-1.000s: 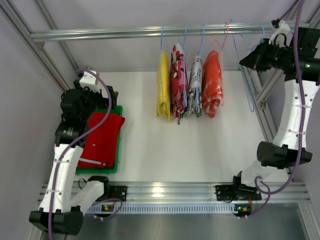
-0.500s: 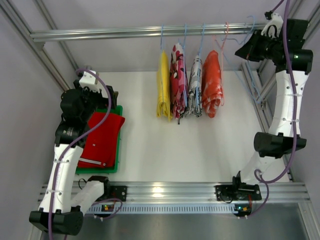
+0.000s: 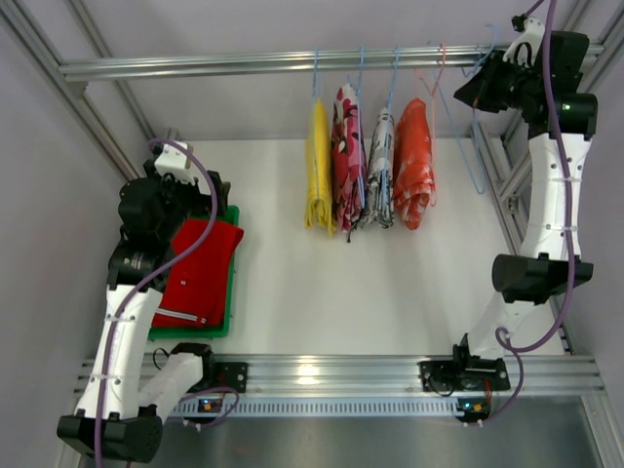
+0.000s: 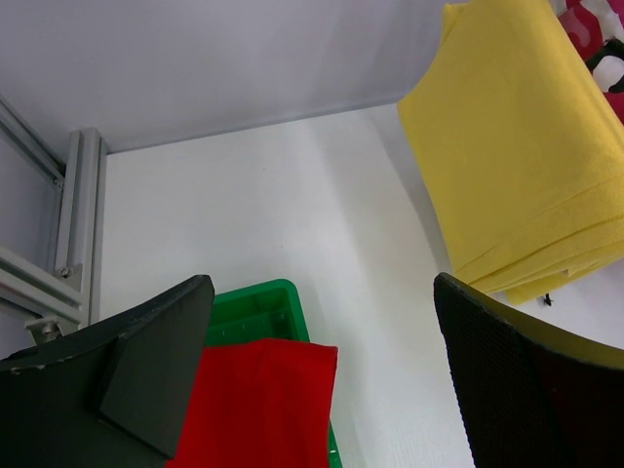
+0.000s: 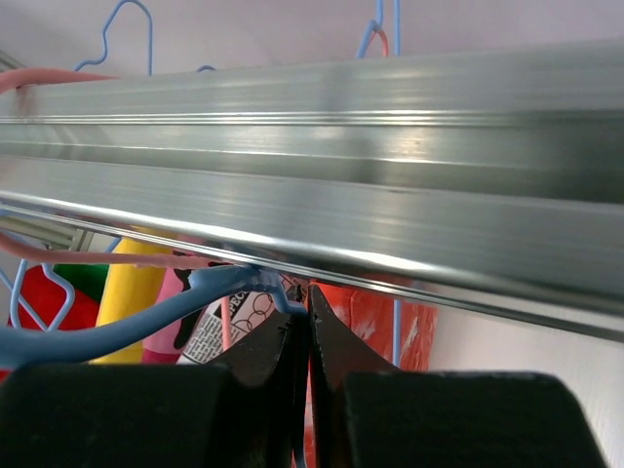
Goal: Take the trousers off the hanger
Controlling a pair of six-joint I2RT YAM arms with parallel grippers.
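The red trousers point(image 3: 200, 273) lie folded on a green tray point(image 3: 230, 292) at the left. They also show in the left wrist view point(image 4: 258, 409). My left gripper point(image 3: 211, 193) is open and empty high above their far end point(image 4: 322, 390). The yellow trousers point(image 3: 319, 166) hang folded on a hanger from the rail point(image 3: 292, 62), and show in the left wrist view point(image 4: 526, 146). My right gripper point(image 3: 480, 86) is shut on the wire of an empty blue hanger point(image 3: 470, 146) right under the rail point(image 5: 390, 195), fingertips point(image 5: 308, 304) pressed on the wire point(image 5: 146, 312).
Three more garments hang right of the yellow pair: a pink floral one point(image 3: 347, 161), a grey-white printed one point(image 3: 382, 166) and an orange-red one point(image 3: 414, 161). Aluminium frame posts stand at the left point(image 3: 97, 107) and right point(image 3: 502, 185).
My right arm has moved back, carrying the empty blue hanger toward the rail. My left arm has hardly moved.
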